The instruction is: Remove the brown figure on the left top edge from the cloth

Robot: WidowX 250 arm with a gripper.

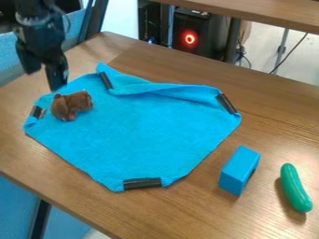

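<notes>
The black gripper (44, 79) hangs at the upper left, its two fingers apart with nothing visible between them. Just below it, a brown plush figure (72, 105) lies on the left part of the blue cloth (146, 133), near the cloth's upper left edge. A gap shows between the gripper and the figure in the view. The cloth's top edge is folded over, and strips of black tape hold its edges and corners.
To the right of the cloth, a blue block (239, 171) stands on the wooden table (274, 116). A green cucumber-like toy (294, 187) lies farther right. The table's far edge runs behind the cloth, with another tabletop (261, 11) beyond it.
</notes>
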